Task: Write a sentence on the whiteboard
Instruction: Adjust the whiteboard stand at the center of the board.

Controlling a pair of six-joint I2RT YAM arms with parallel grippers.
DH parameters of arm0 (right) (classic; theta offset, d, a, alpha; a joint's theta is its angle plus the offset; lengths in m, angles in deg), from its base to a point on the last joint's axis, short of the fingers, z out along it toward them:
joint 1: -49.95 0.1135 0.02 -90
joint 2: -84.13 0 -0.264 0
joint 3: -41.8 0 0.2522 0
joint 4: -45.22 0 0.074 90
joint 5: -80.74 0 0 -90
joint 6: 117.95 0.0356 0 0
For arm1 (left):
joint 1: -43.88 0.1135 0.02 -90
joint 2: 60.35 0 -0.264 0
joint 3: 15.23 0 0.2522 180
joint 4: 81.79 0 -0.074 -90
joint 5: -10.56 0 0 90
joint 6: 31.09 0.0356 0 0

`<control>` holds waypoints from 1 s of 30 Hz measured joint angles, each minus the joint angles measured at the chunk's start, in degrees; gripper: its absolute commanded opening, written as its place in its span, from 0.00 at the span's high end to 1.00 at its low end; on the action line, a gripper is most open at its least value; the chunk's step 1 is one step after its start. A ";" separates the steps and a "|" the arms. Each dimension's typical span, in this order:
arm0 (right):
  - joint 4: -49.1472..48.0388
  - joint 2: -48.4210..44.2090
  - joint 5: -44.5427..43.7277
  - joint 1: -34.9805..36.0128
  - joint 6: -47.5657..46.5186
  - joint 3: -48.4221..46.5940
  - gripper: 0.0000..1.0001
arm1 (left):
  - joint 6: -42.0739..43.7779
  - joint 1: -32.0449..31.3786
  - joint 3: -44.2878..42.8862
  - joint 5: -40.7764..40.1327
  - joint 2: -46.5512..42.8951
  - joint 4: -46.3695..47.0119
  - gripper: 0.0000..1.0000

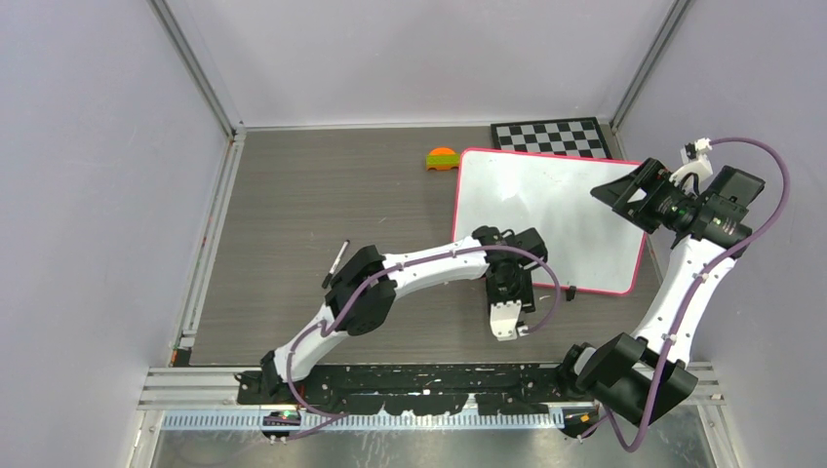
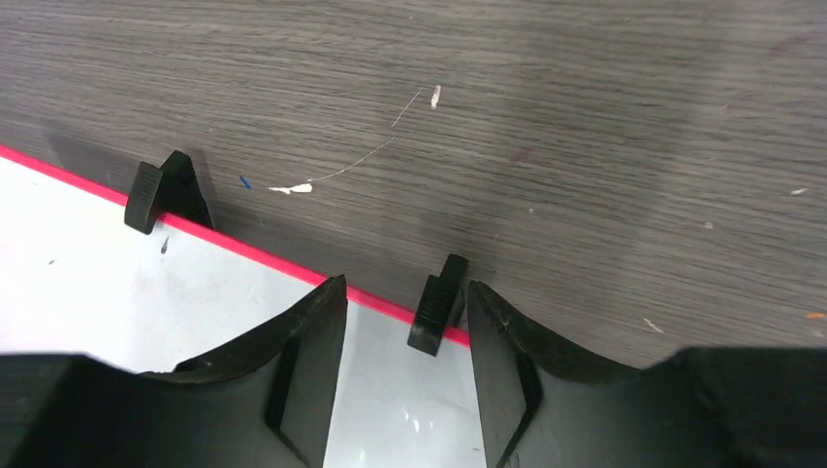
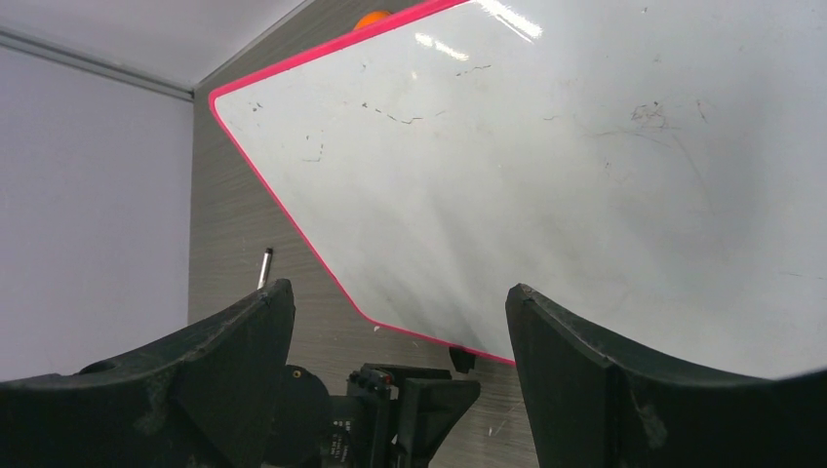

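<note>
The whiteboard [image 1: 546, 210] lies flat at the right of the table, pink-red rim, two black clips on its near edge. No written sentence shows on it, only faint smudges and specks [image 3: 644, 117]. My left gripper [image 1: 504, 281] is open and empty over the board's near edge. In the left wrist view one clip [image 2: 439, 304] sits between its fingertips [image 2: 408, 288] and the other clip [image 2: 161, 190] is further left. My right gripper [image 1: 612, 203] hovers open and empty above the board's right side, with the board [image 3: 546, 195] filling its view [image 3: 400, 291].
A white marker pen [image 1: 337, 261] lies on the grey table left of the left arm; it also shows in the right wrist view [image 3: 264, 266]. An orange-and-green object [image 1: 443, 159] sits by the board's far left corner. A checkerboard [image 1: 551, 136] lies behind the board. Walls close in on three sides.
</note>
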 measured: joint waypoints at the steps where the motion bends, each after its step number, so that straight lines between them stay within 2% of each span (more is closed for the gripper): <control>1: -0.02 0.00 0.22 -0.07 0.04 0.00 0.16 | 0.76 -0.07 -0.68 -0.35 0.70 -0.17 0.52; 8: -0.22 -0.02 1.29 -0.33 0.17 0.02 0.16 | 4.11 -0.28 -6.86 -3.13 5.09 -4.24 0.64; 11: -0.24 -0.02 1.33 -0.37 0.17 0.04 0.16 | 5.75 -0.59 -8.90 -4.70 6.38 -6.62 0.66; 20: -0.33 -0.02 1.77 -0.42 0.17 0.15 0.16 | 7.61 -1.03 -15.21 -8.83 9.81 -11.41 0.65; 30: -0.35 -0.09 2.32 -0.42 0.17 0.72 0.16 | 8.39 0.33 -15.74 -14.97 10.95 -12.00 0.59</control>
